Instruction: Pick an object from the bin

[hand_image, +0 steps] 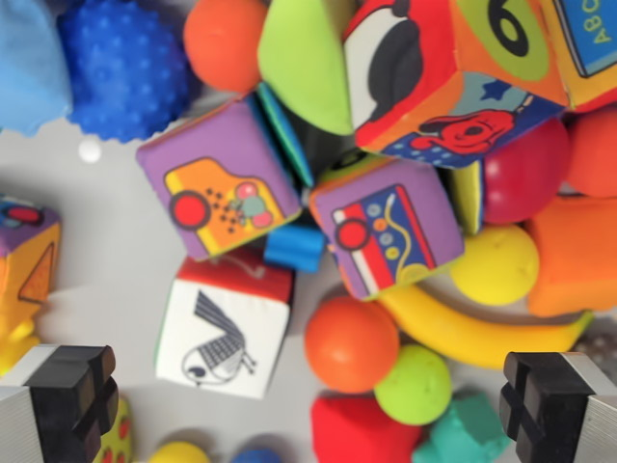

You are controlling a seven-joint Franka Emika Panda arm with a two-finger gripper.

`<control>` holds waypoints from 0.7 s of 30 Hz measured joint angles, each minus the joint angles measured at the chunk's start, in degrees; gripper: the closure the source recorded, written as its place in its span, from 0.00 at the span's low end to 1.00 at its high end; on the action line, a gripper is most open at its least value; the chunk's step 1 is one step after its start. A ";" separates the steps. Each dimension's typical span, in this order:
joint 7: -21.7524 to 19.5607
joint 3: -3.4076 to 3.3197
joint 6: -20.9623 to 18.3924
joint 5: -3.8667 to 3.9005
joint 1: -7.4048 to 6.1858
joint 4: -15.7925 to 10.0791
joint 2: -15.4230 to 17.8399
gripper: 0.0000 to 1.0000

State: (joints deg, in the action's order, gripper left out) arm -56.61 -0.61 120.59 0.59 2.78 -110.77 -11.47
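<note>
The pale grey bin floor (116, 241) is crowded with soft toys, and the biggest in sight is the large orange-and-red fabric cube printed with a 6 (453, 68) at the top, leaning over the heap. Below it sit 2 purple cloth blocks with printed pictures (217, 178) (386, 231), then a white-and-red cloth block showing a bird (224, 333), a yellow plastic banana (472, 333), an orange ball (351, 342) and a smaller green ball (413, 384). The gripper (308, 400) hangs above with its 2 black-tipped fingers (77, 395) spread wide at the lower corners, holding nothing. This looks like the approach step: no object is yet picked. The orange ball lies nearly between the fingers, touching the banana and green ball, so the next move probably calls for centring, descending and closing without snagging neighbours.
</note>
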 joint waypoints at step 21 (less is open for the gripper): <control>-17.32 -3.69 4.19 -2.05 0.47 4.80 -8.30 0.00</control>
State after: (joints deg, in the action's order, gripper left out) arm -73.94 -4.31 124.78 -1.46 3.25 -105.98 -19.77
